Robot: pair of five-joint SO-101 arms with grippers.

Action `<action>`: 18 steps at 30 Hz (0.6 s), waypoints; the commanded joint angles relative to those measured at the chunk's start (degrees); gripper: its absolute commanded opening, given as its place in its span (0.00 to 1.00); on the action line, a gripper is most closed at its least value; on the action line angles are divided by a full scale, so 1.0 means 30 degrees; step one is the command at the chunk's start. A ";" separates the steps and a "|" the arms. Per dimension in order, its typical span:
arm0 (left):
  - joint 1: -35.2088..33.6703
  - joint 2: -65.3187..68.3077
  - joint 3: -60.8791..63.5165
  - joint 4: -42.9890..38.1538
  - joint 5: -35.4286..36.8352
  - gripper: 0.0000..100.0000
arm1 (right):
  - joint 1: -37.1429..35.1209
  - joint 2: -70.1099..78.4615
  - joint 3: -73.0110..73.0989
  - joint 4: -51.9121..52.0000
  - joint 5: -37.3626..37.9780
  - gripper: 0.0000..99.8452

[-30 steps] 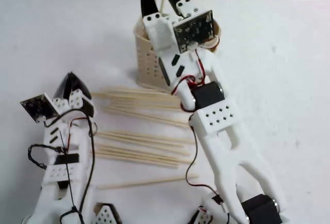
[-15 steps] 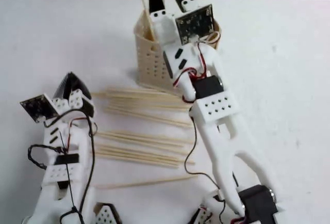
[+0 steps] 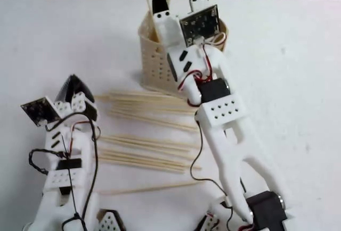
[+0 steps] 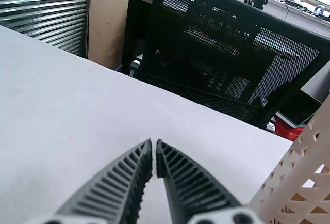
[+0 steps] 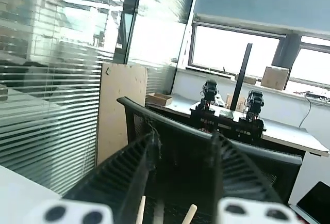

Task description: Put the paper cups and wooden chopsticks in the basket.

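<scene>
Three upright chopsticks (image 3: pixel 147 7) stand in one basket (image 3: pixel 154 66); about a dozen loose chopsticks (image 3: pixel 144 159) lie left-right. Right tool (image 5: pixel 183 139) gapes empty; left tool (image 4: pixel 154 144) is closed and empty.

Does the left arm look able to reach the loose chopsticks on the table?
Probably yes. The left end effector sits beside the chopsticks with nothing between; its jaws are shut and would need opening.
</scene>
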 commanded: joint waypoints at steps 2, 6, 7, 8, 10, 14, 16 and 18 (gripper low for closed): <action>0.0161 -0.0366 -0.0088 -0.0410 0.0088 0.05 | 0.0132 -0.0454 -0.1377 0.0835 0.0234 0.11; 0.0132 -0.0366 -0.0088 -0.0410 0.0088 0.05 | 0.0103 -0.0454 -0.1407 0.1011 0.0234 0.12; 0.0132 -0.0366 -0.0088 -0.0440 0.0088 0.05 | 0.0103 -0.0454 -0.1377 0.1128 0.0234 0.11; 0.0132 -0.0366 -0.0117 -0.0440 0.0088 0.05 | 0.0073 -0.0454 -0.1377 0.1626 0.0234 0.11; 0.0103 -0.0366 -0.0117 -0.0440 0.0059 0.05 | -0.0337 -0.0454 -0.1377 0.3414 0.0234 0.09; 0.0103 -0.0366 -0.0117 -0.0440 0.0059 0.05 | -0.1363 -0.0454 -0.1319 0.8864 0.0205 0.06; 0.0103 -0.0366 -0.0117 -0.0440 0.0059 0.05 | -0.1509 -0.0689 -0.1319 1.1443 0.0117 0.06; 0.0103 -0.0366 -0.0117 -0.0440 0.0059 0.05 | -0.1363 -0.1451 -0.1289 1.4725 0.0176 0.06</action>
